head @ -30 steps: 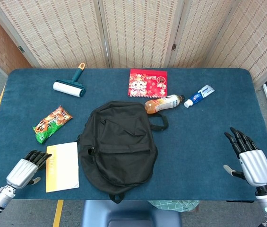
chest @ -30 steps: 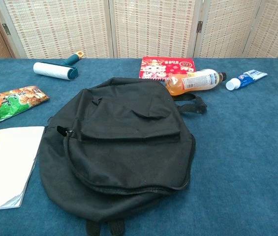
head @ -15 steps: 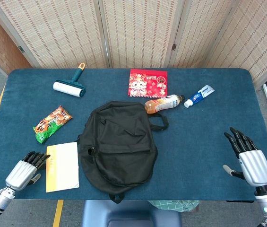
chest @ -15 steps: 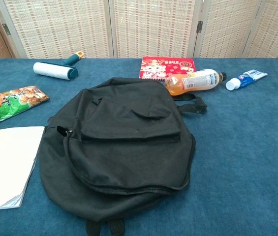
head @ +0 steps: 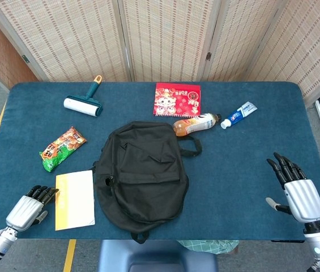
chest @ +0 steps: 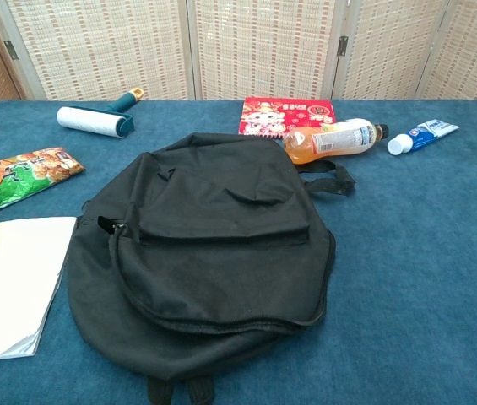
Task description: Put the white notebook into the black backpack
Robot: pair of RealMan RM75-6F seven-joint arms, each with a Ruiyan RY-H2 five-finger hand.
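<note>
Blue felt-covered table (head: pixel 244 170): bears all items listed below
Black fabric backpack (head: pixel 144 177): flat at the table's centre, front pocket up, carry strap toward the far side
White notebook with a yellow band along one edge (head: pixel 75 199): flat on the table, just left of the backpack, closed
Red square printed booklet (head: pixel 177 100): far side, behind the backpack
Right hand (head: pixel 294 190): near the table's right front edge, fingers (head: pixel 281 168) straight and spread, holding nothing
Left hand (head: pixel 30 205): at the front left edge, just beside the notebook, fingers bent loosely, gripping nothing; contact with the notebook cannot be told
White lint roller with teal handle (head: pixel 84 101): far left
Green and orange snack packet (head: pixel 62 148): left, beyond the notebook
Clear plastic bottle of orange drink (head: pixel 194 124): lying beside the strap
Blue and white toothpaste tube (head: pixel 238 114): right of the bottle
</note>
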